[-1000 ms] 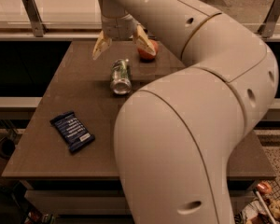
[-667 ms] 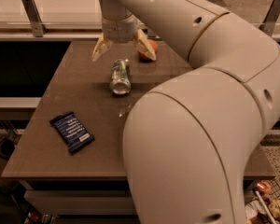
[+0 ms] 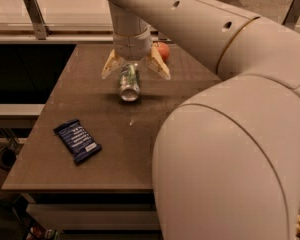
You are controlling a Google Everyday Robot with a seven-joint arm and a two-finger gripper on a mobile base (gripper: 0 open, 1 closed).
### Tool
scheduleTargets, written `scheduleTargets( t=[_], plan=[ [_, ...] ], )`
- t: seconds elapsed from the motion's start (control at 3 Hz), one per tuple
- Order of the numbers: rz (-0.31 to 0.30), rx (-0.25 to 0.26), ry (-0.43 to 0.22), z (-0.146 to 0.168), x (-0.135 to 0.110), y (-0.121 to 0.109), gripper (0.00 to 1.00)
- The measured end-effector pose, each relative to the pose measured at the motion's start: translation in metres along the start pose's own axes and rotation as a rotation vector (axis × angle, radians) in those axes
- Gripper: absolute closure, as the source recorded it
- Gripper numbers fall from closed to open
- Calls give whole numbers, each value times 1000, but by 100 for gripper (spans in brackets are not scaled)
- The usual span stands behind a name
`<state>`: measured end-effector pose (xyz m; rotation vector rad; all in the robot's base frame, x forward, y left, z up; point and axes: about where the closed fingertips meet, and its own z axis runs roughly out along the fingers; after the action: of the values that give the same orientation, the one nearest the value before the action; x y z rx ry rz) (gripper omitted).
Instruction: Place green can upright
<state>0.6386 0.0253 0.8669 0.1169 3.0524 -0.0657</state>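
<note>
The green can [image 3: 129, 82] lies on its side on the brown table [image 3: 55, 114], its shiny silver end facing me. My gripper [image 3: 135, 70] is directly over the can, its two cream fingers spread open, one on each side of it. The left fingertip [image 3: 108, 70] and right fingertip [image 3: 160, 70] straddle the can without closing on it. The far end of the can is visible just below the gripper's wrist.
A red apple [image 3: 162, 49] sits just behind the right finger. A dark blue snack packet [image 3: 77, 140] lies at the front left of the table. My large arm covers the table's right side. A railing runs behind the table.
The gripper has moved toward me and down from just behind the can to over it, fingers now straddling it. The can, apple and packet have not moved.
</note>
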Motion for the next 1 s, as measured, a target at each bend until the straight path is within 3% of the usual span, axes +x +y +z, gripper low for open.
scheduleTargets(
  t=[1.0],
  plan=[
    [-108, -8, -3, 11, -12, 16, 0]
  ],
)
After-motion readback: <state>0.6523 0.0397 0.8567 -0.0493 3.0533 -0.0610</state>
